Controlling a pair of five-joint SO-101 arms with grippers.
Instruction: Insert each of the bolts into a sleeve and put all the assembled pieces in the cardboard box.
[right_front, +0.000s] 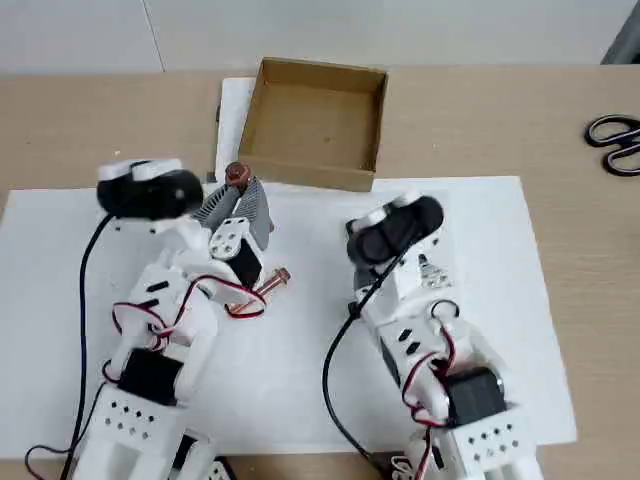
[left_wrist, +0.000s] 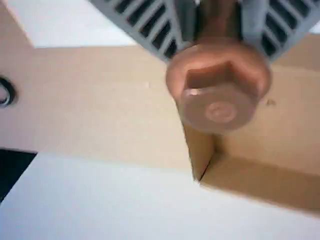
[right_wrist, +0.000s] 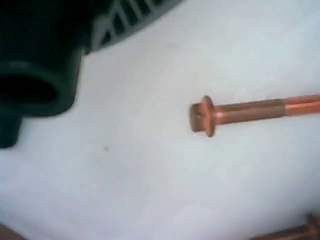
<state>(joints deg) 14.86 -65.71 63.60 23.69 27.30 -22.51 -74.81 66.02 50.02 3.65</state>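
A copper bolt is clamped head-out in the left gripper, its grey ribbed fingers pressed to both sides of the shank. The bolt's head hangs just outside the near left corner of the cardboard box, whose brown floor lies open to view.

A second bolt lies on the white paper beside the left arm. A black piece with a round bore is at the right gripper's fingers; whether that gripper holds anything, I cannot tell. Scissors rest at the table's right side.
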